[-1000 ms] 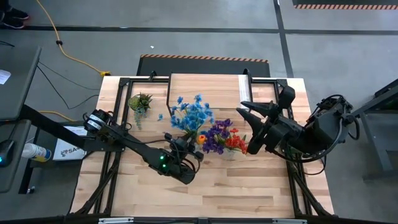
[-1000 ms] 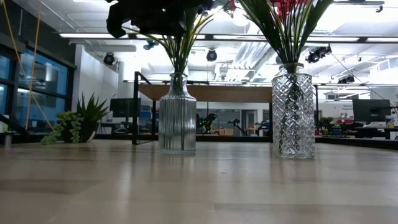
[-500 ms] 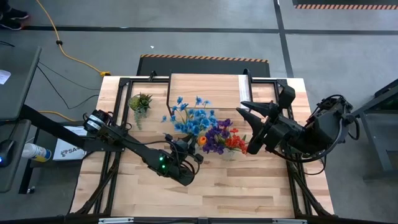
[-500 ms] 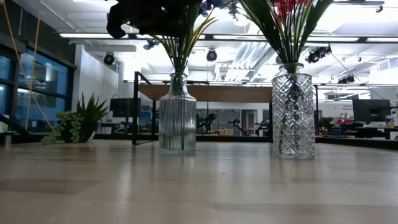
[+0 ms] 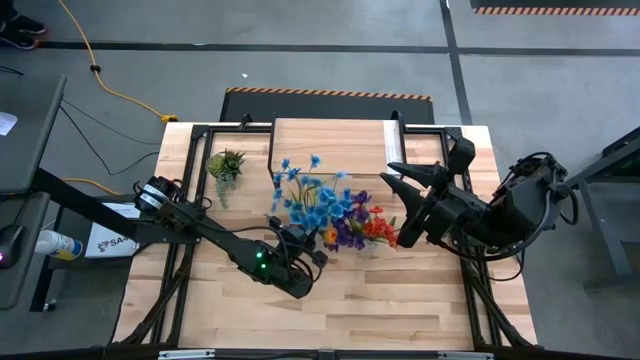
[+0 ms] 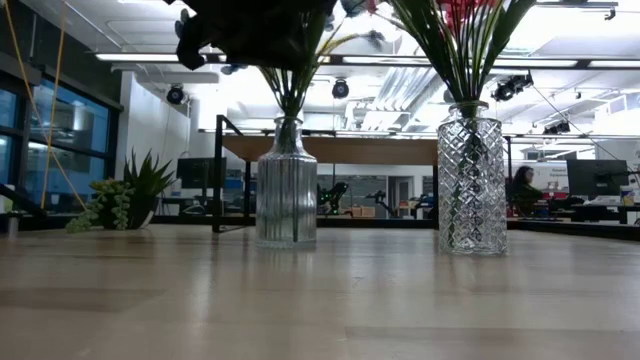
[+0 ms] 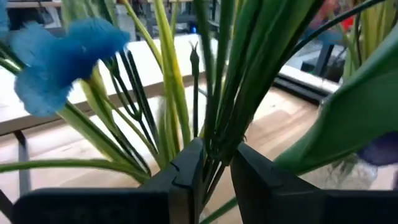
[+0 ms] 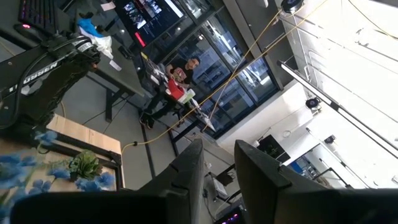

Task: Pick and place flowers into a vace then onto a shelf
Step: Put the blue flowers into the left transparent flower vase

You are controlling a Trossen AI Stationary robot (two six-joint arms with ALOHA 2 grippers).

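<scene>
Far left of the table point(image 5: 190, 300), a small potted plant point(image 5: 225, 164) is sitting by itself — in the low view point(image 6: 128, 192) it's showing at the left edge, well apart from the vases.

The left arm is reaching in from the left, w/ the left gripper point(image 5: 300, 252) sitting near-centre, at the base of the blue flowers point(image 5: 308, 193). In the left wrist view its fingers point(image 7: 185, 177) are pinching the green stems point(image 7: 214, 118) of that bunch, jaws closed down on them w/ only a narrow gap. A blue bloom point(image 7: 59, 59) is blurring across that view. The bunch is standing in a ribbed glass vase point(image 6: 286, 183), which is resting on the table left of centre; the blooms are spreading toward the far side, overlapping the near edge of the shelf point(image 5: 335, 140).

Just right of it, the red and purple flowers point(image 5: 358, 224) are standing in a diamond-cut vase point(image 6: 471, 178), also on the table — the two bunches are touching at the blooms from above, though the vases are standing apart.

The shelf is sitting at the far middle of the table, w/ no vase on it.

The right gripper point(image 5: 394, 176) is hanging right of the red bunch, near it but not touching. Its fingers point(image 8: 186, 174) are pointing sideways, toward the flowers, slightly apart, holding nothing.
</scene>
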